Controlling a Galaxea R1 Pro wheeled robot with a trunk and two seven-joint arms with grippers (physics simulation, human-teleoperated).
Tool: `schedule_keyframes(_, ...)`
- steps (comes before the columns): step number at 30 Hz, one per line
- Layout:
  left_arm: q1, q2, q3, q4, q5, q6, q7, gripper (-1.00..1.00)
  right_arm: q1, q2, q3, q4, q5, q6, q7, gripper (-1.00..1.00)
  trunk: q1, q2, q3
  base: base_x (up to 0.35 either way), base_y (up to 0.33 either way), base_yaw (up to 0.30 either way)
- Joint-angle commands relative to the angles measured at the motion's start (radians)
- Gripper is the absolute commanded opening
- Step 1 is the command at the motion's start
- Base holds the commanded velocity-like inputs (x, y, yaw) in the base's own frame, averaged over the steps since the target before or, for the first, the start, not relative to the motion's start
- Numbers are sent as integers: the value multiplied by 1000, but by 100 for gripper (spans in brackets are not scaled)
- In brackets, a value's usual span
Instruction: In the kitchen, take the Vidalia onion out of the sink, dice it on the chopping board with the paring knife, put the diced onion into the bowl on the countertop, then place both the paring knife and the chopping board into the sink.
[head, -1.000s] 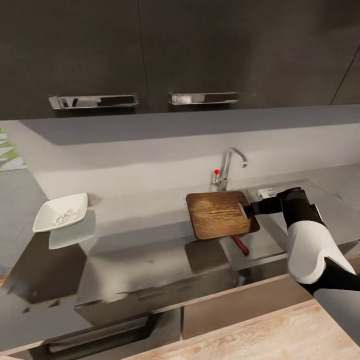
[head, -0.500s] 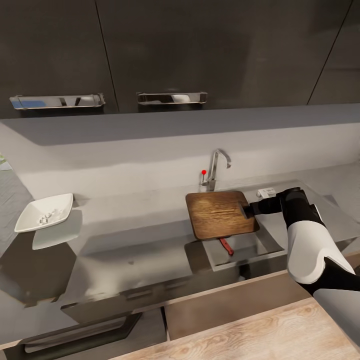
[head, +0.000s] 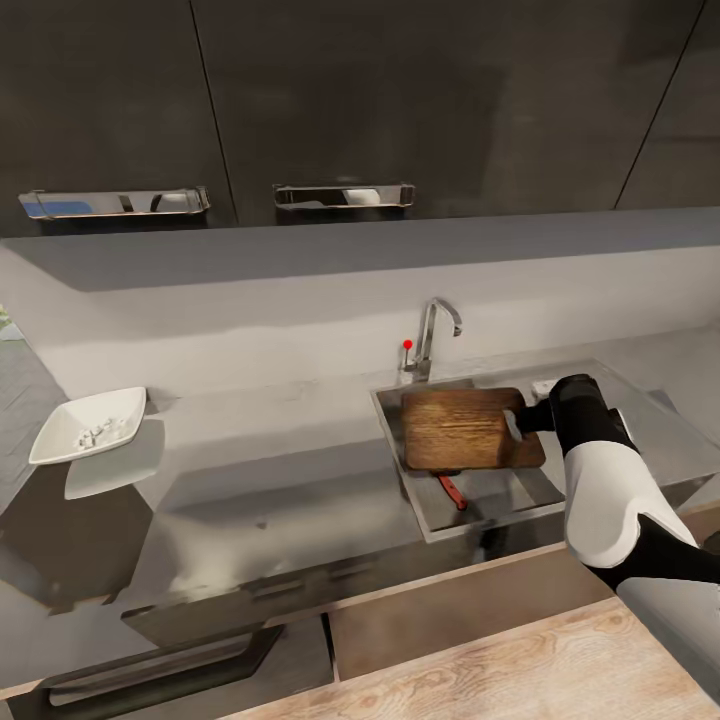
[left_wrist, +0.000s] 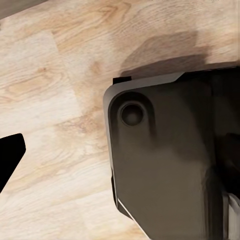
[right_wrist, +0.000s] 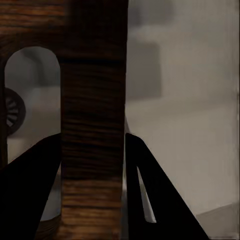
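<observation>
My right gripper (head: 518, 424) pinches the handle end of the chopping board (head: 470, 430), held flat over the sink (head: 480, 500) above the knife (head: 452, 489), so next I should lower and release it.

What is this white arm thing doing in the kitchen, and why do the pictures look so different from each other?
It is a pretend robot in a computer kitchen. The big picture comes from its head; the other two come from cameras on its wrists. Its right pincer grips the brown chopping board at its handle end and holds it over the sink. The right wrist picture shows that board close up between the dark fingers. A red-handled paring knife lies in the sink. A white bowl of onion bits sits on the countertop.
</observation>
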Motion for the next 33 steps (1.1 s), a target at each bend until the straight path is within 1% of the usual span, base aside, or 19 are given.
schedule_keyframes(1, -1, -2, -8, 3, 5, -5, 0, 100, -1, 5, -5, -1, 0, 7, -10, -100, 1, -2, -2, 0, 0, 0)
schedule_keyframes(2, -1, -3, -8, 3, 5, -5, 0, 100, -2, 8, -6, -2, -12, 13, -27, -100, 1, -2, -2, 0, 0, 0)
schedule_keyframes(3, -1, -4, -8, 3, 5, -5, 0, 100, -2, 10, -7, -8, -47, 32, -54, -100, 1, -2, -2, 0, 0, 0)
schedule_keyframes(4, -1, -5, -8, 3, 5, -5, 0, 100, -2, 10, -7, -12, -65, 42, -63, -100, 1, -2, -2, 0, 0, 0)
schedule_keyframes(5, -1, -5, -8, 3, 5, -5, 0, 100, -2, 10, -7, -21, -107, 65, -85, -100, 1, -2, -2, 0, 0, 0)
schedule_keyframes(8, -1, -6, -8, 4, 5, -5, 0, 100, -2, 10, -8, -49, -264, 117, -182, -100, 1, -2, -2, 0, 0, 0)
schedule_keyframes(9, -1, -6, -8, 4, 5, -5, 0, 100, -2, 11, -8, -54, -346, 127, -255, -100, 1, -2, -2, 0, 0, 0)
schedule_keyframes(12, -1, -6, -8, 4, 5, -5, 0, 100, -2, 13, -8, -57, -513, 131, -433, -100, 1, -2, -2, 0, 0, 0)
schedule_keyframes(13, -1, -6, -8, 4, 5, -5, 0, 100, -2, 13, -8, -57, -543, 131, -465, -100, 1, -2, -2, 0, 0, 0)
schedule_keyframes(14, -1, -6, -8, 4, 5, -5, 0, 100, -2, 14, -7, -57, -640, 130, -558, -100, 1, -2, -2, 0, 0, 0)
schedule_keyframes(17, -1, -6, -8, 4, 5, -4, 0, 100, -3, 17, -6, -52, -846, 122, -759, -100, 1, -2, -2, 0, 0, 0)
schedule_keyframes(18, -1, -7, -8, 4, 5, -2, 0, 100, -2, 39, -4, -49, -1005, 79, -943, -100, 1, -2, -2, 0, 0, 0)
schedule_keyframes(19, -1, -7, -8, 4, 5, -2, 0, 100, -2, 47, -3, -49, -1032, 65, -981, -100, 1, -2, -2, 0, 0, 0)
schedule_keyframes(20, -1, -7, -8, 4, 5, -2, 0, 100, -2, 74, -2, -48, -1122, -6, -1135, -100, 1, -2, -2, 0, 0, 0)
schedule_keyframes(22, -1, -7, -8, 4, 5, -2, 0, 100, -2, 92, 0, -44, -1179, -82, -1267, -100, 1, -2, -2, 0, 0, 0)
schedule_keyframes(24, -1, -7, -8, 4, 5, -2, 0, 100, -2, 119, 1, -41, -1211, -142, -1350, -100, 1, -2, -2, 0, 0, 0)
schedule_keyframes(27, -1, -7, -8, 4, 5, -2, 0, 100, -2, 161, 2, -39, -1226, -183, -1414, -100, 1, -2, -2, 0, 0, 0)
schedule_keyframes(32, -1, -7, -8, 4, 5, -2, 0, 100, -2, 209, 4, -38, -1230, -199, -1468, -100, 1, -2, -2, 0, 0, 0)
schedule_keyframes(33, -1, -7, -8, 4, 5, -2, 0, 100, -3, 209, 4, -38, -1230, -208, -1487, -100, 1, -2, -2, 0, 0, 0)
